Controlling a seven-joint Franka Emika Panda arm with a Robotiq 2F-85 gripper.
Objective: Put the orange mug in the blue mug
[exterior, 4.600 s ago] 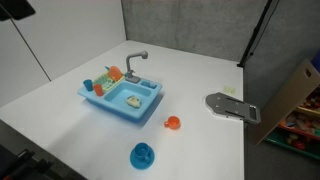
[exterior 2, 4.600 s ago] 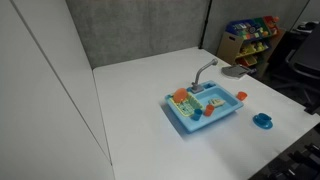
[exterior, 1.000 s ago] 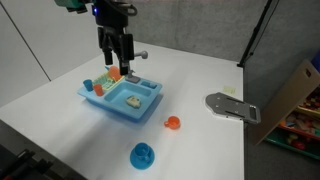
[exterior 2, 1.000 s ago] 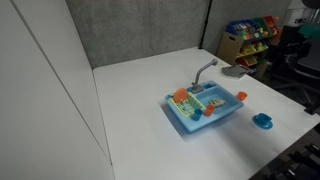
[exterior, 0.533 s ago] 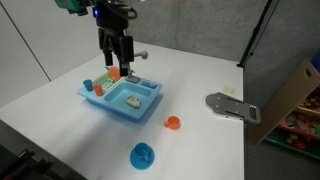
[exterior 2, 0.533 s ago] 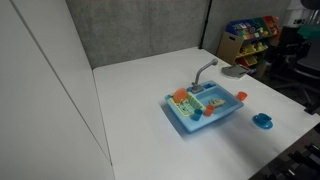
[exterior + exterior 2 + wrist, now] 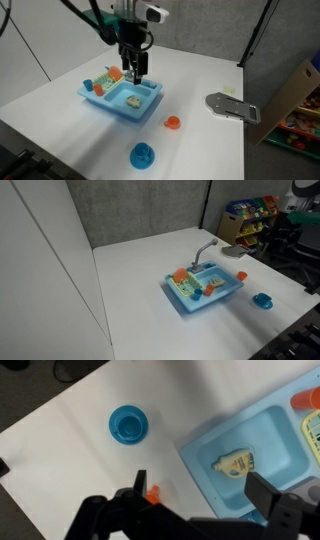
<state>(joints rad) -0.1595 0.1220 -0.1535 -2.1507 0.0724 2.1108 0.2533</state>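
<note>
Approach step: the black gripper (image 7: 136,70), jaws apart and empty, hovers above the table beside the blue plastic sink (image 7: 120,98). The next move calls for reaching the small orange mug (image 7: 172,123), at one o'clock of the round blue mug (image 7: 143,155).

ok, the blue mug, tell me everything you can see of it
The blue mug is a round cup in bright blue, plastic by its look. It stands upright, mouth up, and the wrist view shows it empty. It rests on a blue saucer on the white table, clear of the blue toy sink and apart from the orange mug. Only the saucer touches it. A small handle can be made out.
</note>
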